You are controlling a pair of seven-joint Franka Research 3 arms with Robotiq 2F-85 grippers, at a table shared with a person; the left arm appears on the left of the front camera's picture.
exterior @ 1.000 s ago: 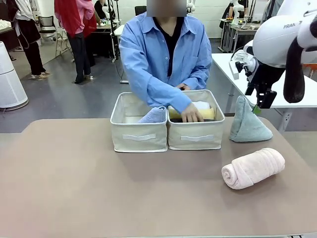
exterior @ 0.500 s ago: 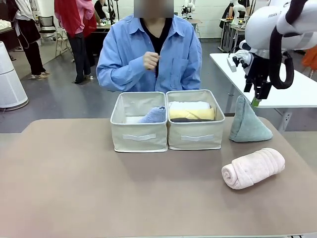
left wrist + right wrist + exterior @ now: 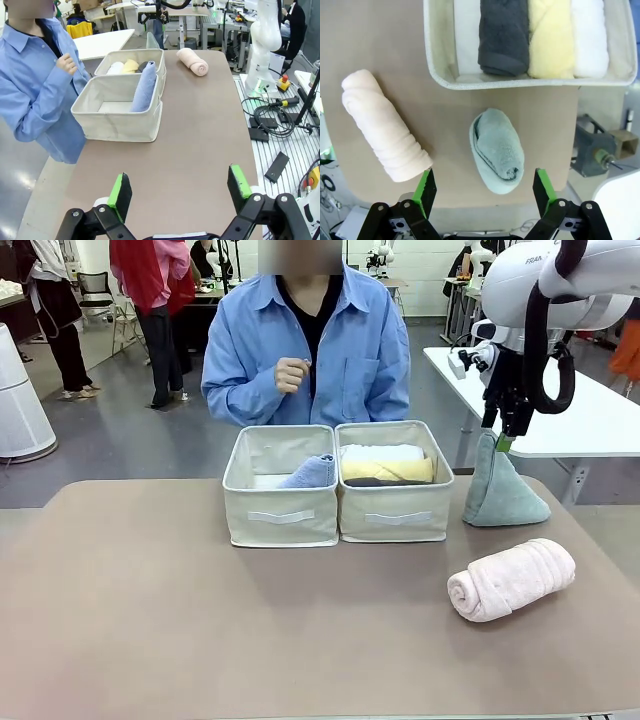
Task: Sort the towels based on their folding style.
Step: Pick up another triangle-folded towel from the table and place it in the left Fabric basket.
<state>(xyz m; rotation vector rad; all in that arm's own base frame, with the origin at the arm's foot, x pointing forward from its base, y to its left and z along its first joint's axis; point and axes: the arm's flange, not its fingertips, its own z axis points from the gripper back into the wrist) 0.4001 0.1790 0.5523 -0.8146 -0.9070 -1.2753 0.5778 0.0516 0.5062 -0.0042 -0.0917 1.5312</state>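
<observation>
**Cone towel and pink roll out on the table, both grippers wide open**

Grey-green cone towel [image 3: 503, 490] stands upright on the table [image 3: 150, 620], toward 2 o'clock of the tabletop in the front view. It is just beside the right bin [image 3: 396, 515], at that bin's 3 o'clock.

Pink rolled towel [image 3: 511, 579] lies on its side near the cone's 6 o'clock, apart from it, toward 4 o'clock of the table.

The right bin holds three rolls side by side: dark grey roll [image 3: 504, 37], yellow roll [image 3: 550, 37], white roll [image 3: 590, 35].

Left bin [image 3: 280, 515] touches the right bin at its 9 o'clock and holds the lavender-blue cone towel [image 3: 144, 86], leaning against the bin wall. Both bins sit at 12 o'clock of the table.

Right gripper [image 3: 508, 435] hangs at the grey-green cone's 12 o'clock, pointing down over its tip. Its jaws are wide and nothing is held. In the right wrist view the cone lies between the two green pads, below them.

Left gripper [image 3: 179, 187] has wide jaws and is empty. It is over bare table, well apart from the bins.

Person sits behind the bins with one hand [image 3: 290, 373] raised at the chest.
</observation>
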